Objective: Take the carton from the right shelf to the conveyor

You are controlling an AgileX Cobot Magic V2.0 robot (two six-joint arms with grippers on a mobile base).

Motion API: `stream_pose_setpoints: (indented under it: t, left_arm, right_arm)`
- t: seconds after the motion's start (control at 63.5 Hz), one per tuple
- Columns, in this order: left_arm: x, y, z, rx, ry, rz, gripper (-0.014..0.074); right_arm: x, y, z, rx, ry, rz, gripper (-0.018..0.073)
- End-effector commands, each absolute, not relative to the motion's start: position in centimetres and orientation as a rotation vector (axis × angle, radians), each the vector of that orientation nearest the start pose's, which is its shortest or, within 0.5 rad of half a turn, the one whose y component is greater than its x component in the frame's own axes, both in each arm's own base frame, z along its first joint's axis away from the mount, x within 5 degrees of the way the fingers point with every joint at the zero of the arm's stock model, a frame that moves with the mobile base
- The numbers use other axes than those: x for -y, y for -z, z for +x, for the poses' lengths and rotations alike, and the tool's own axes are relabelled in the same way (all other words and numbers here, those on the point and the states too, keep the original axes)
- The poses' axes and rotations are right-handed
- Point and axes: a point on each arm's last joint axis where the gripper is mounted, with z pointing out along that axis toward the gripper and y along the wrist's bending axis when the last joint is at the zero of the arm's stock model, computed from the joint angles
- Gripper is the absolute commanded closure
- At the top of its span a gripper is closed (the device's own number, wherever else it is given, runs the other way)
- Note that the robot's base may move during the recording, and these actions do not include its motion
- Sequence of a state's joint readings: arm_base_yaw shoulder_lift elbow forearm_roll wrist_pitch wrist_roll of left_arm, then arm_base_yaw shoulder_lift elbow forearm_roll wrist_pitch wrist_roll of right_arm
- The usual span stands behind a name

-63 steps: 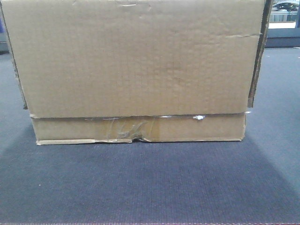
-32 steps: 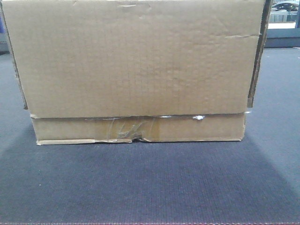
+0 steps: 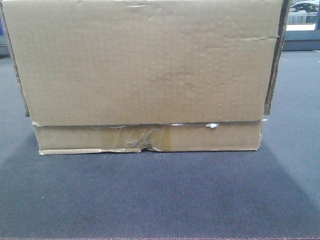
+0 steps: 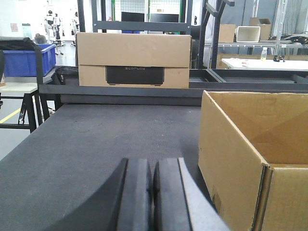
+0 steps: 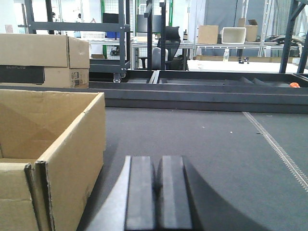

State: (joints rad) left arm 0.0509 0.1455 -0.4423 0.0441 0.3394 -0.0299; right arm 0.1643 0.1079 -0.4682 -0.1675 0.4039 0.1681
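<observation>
In the front-facing view the carton point(image 3: 145, 65) fills most of the picture: a plain brown corrugated face whose top runs beyond the upper edge, with a narrower band below it and crinkled clear tape point(image 3: 137, 137) along the seam between the two. It stands flat on the conveyor point(image 3: 160, 195), whose dark grey woven belt reaches out past the box on both sides and toward the camera. No end effector shows in this view. In the left wrist view the left end effector point(image 4: 153, 197) sits low at the bottom middle, its two dark pads pressed together with nothing between them, above the belt point(image 4: 96, 144). The carton point(image 4: 250, 159) stands just to its right, apart from it, open at the top so that the inner walls show. At the far end of the belt, beyond a dark rail, a second cardboard box point(image 4: 134, 60) with a black panel on its front stands upright, and a blue bin point(image 4: 29, 60) sits off to the far left. In the right wrist view the right end effector point(image 5: 155, 192) is likewise closed on nothing, pads touching, low over the belt point(image 5: 216, 144). The carton point(image 5: 62, 149) stands just to its left, not touching it, its open top and near corner visible. The box with the black panel point(image 5: 43, 60) appears at the far left behind it.
</observation>
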Motion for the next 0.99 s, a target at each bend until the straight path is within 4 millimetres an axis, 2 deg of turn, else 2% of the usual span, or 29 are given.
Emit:
stream_pose_setpoints:
  t: [0.0, 0.425, 0.489, 0.615, 0.835, 0.867, 0.914, 0.977]
  left_arm:
    - [-0.4, -32.1, 4.0, -1.507, -0.069, -0.038, 0.0581]
    - [-0.4, -32.1, 4.0, -1.507, -0.069, -0.038, 0.0582]
    - [-0.4, -31.6, 4.2, -1.510, -0.069, -0.037, 0.0582]
    - [-0.3, -28.9, 4.3, -1.498, -0.067, -0.034, 0.0582]
    - [-0.3, -21.8, 5.5, -1.499, -0.050, -0.034, 0.0582]
    - [-0.3, -21.1, 5.6, -1.506, -0.044, -0.038, 0.0582]
    - [-0.3, -21.4, 5.6, -1.477, -0.036, -0.044, 0.0582]
    - [-0.3, -20.7, 5.6, -1.550, -0.029, -0.054, 0.0582]
  right_arm:
    - [0.1, -32.6, 3.0, -1.494, -0.082, -0.066, 0.0628]
    - [0.1, -32.6, 3.0, -1.494, -0.082, -0.066, 0.0628]
    - [0.1, -32.6, 3.0, -1.494, -0.082, -0.066, 0.0628]
    - [0.1, -32.7, 3.0, -1.492, -0.082, -0.066, 0.0628]
    - [0.1, -32.7, 3.0, -1.492, -0.082, -0.066, 0.0628]
    - [0.1, -32.7, 3.0, -1.492, -0.082, -0.066, 0.0628]
    - [0.1, -32.7, 3.0, -1.492, -0.082, -0.066, 0.0628]
    - [0.1, -32.7, 3.0, -1.490, -0.083, -0.066, 0.0628]
